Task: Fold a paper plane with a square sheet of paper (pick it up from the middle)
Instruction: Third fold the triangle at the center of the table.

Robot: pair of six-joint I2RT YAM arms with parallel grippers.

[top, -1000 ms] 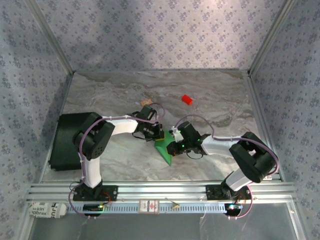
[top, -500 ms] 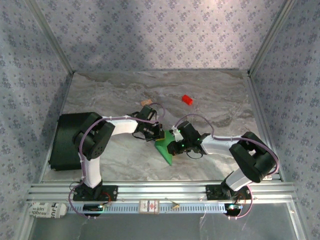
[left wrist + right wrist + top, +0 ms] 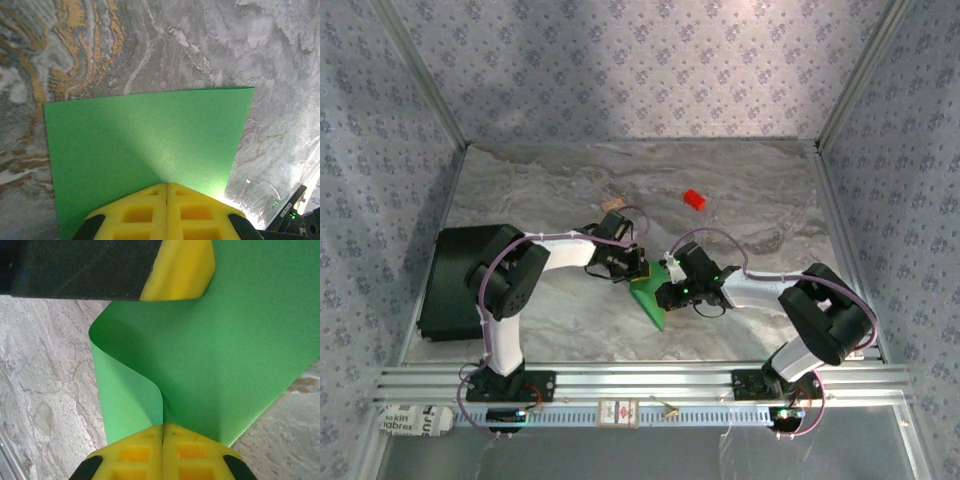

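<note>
- The square sheet of paper (image 3: 651, 298) sits between my two grippers over the middle of the table (image 3: 570, 200). From above it is a pointed green shape, with its tip toward my bases.
- My right gripper (image 3: 163, 426) is pinched shut on it. The paper comes out of the seam between the tips and fans ahead and to the right. A soft curl rolls off to the left, just ahead of the jaws.
- My left gripper (image 3: 166, 185) is also clamped on an edge. The sheet spreads flat ahead of those tips, its far edge lying crosswise.
- Straight ahead of my right jaws, my left finger (image 3: 182, 267) sits on the sheet's opposite edge, so the grips face each other and the right one is nearer my bases.
- I judge that the next crease depends on that curl of slack between them.
</note>
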